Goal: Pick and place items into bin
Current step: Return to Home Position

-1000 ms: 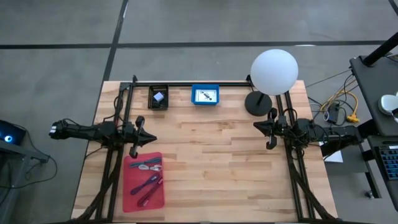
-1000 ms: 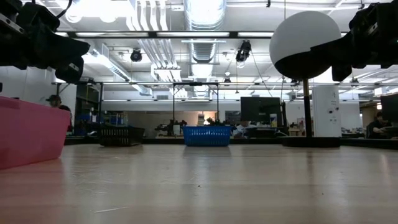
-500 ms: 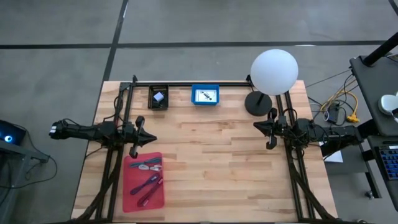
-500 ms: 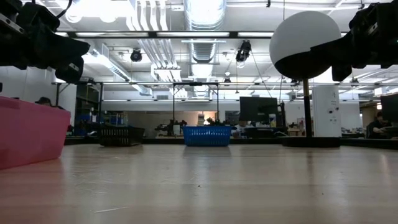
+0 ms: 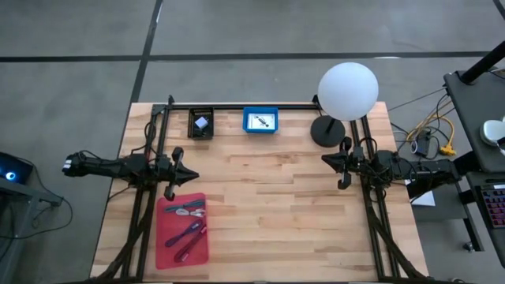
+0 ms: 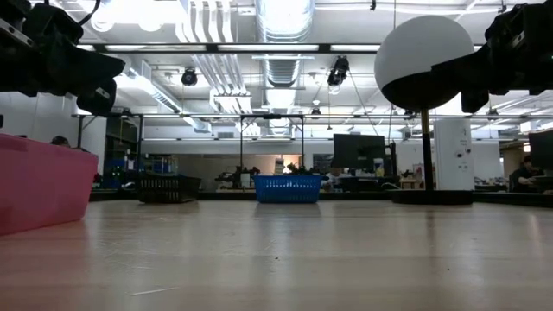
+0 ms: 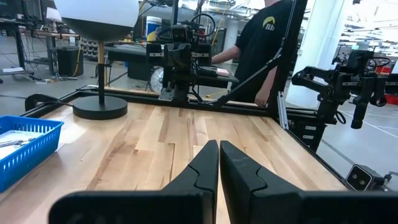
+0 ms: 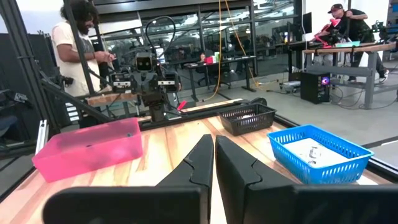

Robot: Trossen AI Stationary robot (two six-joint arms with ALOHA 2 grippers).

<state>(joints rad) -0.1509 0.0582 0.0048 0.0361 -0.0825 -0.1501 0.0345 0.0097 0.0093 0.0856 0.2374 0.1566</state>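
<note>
**High view: both arms raised at the table ends, cables lying in the red bin**

We log the left gripper (image 5: 180, 172) raised over the left side of the table (image 5: 276, 205), near the end of the red bin (image 5: 160, 237) that faces the baskets. Its wrist view shows the fingers (image 7: 205, 163) pressed together, holding nothing. The right gripper (image 5: 331, 162) is raised over the right side, close to the globe lamp (image 5: 347, 91). Its fingers (image 8: 200, 155) are likewise together and empty.

A white tied cable (image 5: 188, 211) and two darker bundles (image 5: 186, 235) lie inside the bin. At the far edge, a black basket (image 5: 192, 132) holds a lavender-grey piece (image 5: 201, 123). A blue basket (image 5: 259, 130) beside it holds a flat white sheet with a small dark-grey figure on it.
</note>
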